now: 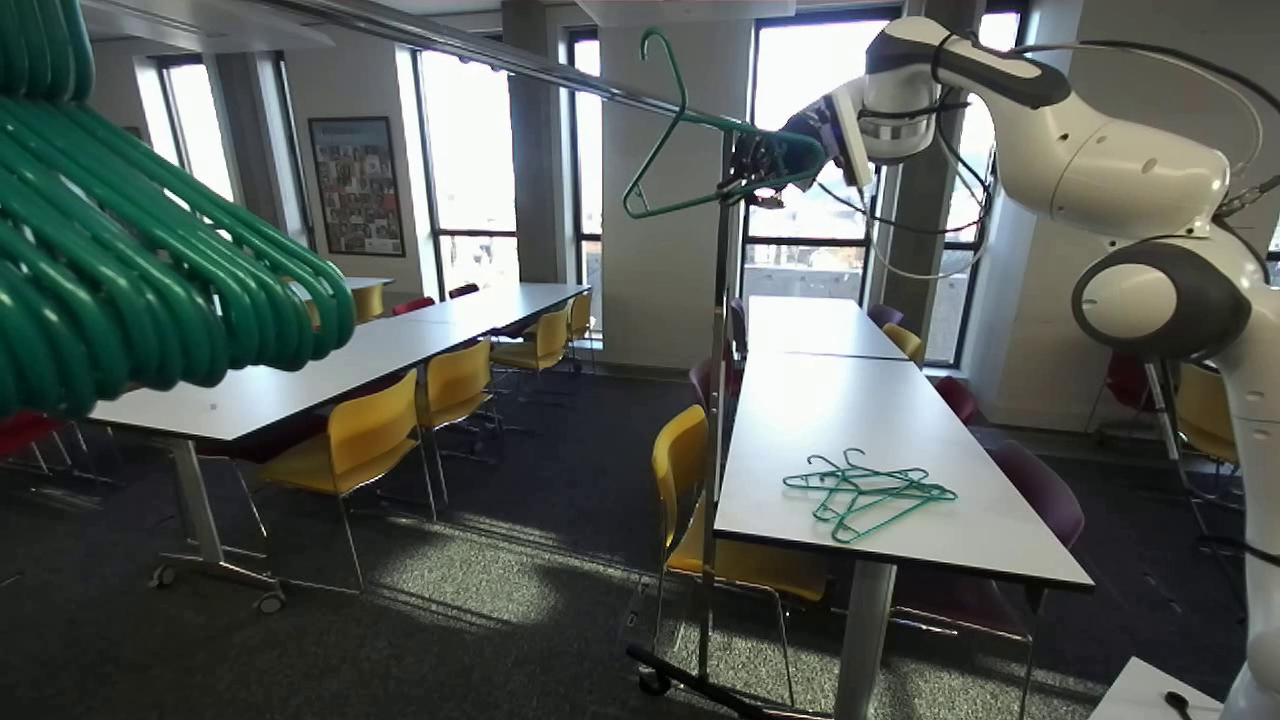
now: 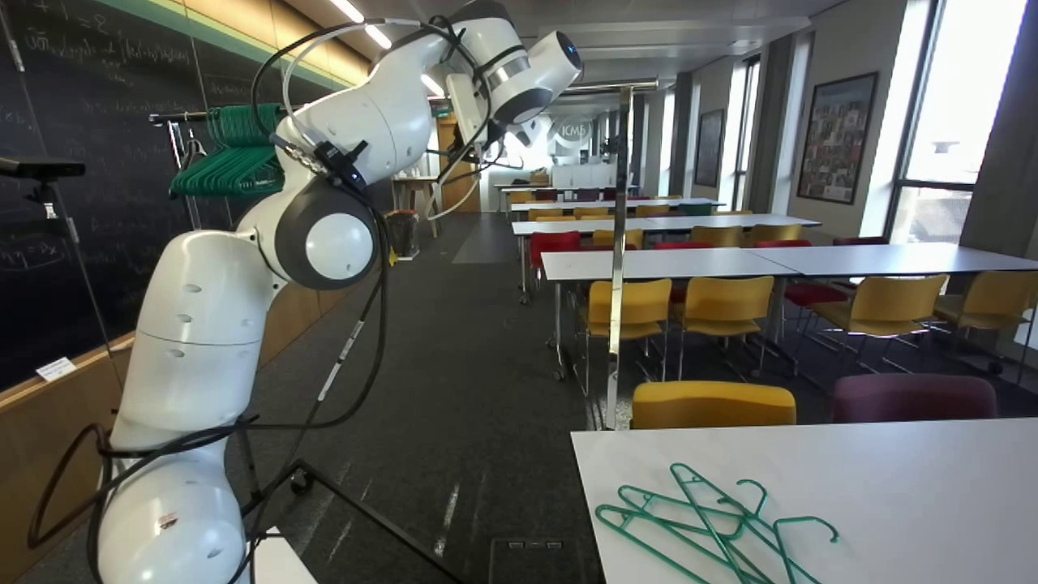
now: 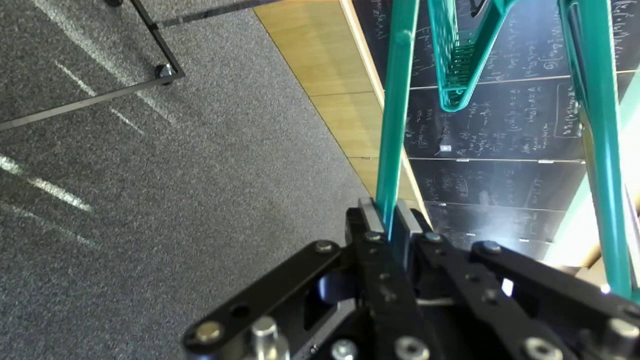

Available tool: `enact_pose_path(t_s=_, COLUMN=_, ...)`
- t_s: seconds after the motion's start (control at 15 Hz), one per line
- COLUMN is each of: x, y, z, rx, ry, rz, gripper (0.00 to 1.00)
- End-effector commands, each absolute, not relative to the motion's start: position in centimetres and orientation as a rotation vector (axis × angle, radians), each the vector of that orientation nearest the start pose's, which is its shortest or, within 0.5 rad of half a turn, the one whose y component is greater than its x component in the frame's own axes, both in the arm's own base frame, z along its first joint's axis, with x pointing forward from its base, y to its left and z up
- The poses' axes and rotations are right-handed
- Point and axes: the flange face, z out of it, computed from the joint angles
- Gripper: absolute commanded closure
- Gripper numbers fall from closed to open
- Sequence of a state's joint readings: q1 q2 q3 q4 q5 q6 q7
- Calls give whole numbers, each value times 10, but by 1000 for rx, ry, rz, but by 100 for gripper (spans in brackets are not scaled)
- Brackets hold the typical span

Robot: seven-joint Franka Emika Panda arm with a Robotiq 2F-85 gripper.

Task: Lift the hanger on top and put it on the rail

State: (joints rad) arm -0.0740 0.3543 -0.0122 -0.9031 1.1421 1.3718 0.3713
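Observation:
A thin green hanger (image 1: 683, 206) is in the air, with my gripper (image 1: 738, 188) shut on it near the end of the rail (image 1: 560, 75). Its hook points up and left in an exterior view and overlaps the rail there; whether they touch I cannot tell. The wrist view has one bar of the hanger (image 3: 397, 100) pinched between the fingertip pads (image 3: 371, 215) of my gripper (image 3: 388, 216). In an exterior view the arm's wrist and cables mostly hide the grip, and the rail (image 2: 604, 87) ends at right.
Several green hangers (image 1: 190, 260) hang bunched on the rail's opposite end. A slim upright pole (image 2: 619, 268) carries the rail beside the arm. More hangers (image 1: 870, 490) lie overlapping on a white table (image 1: 800, 400), with a yellow chair (image 1: 683, 455) close to the pole.

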Motion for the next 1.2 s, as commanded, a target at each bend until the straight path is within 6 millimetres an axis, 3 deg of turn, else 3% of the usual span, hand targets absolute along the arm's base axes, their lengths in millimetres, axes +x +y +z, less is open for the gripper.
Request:
enact_pose_path(t_s=0.0, x=602, y=57, z=782, rx=-1975, ry=140, rz=166, gripper=98)
enact_pose_path(t_s=0.4, x=601, y=52, z=782, rx=-1988, ry=243, rz=213, gripper=98)
enact_pose_path(t_s=0.47, x=640, y=56, z=749, rx=-1985, ry=254, rz=206, gripper=98)
enact_pose_path(t_s=0.93, x=679, y=43, z=704, rx=-2023, ry=295, rz=190, gripper=98)
enact_pose_path(t_s=1.13, x=683, y=39, z=699, rx=-2030, ry=292, rz=182, gripper=98)
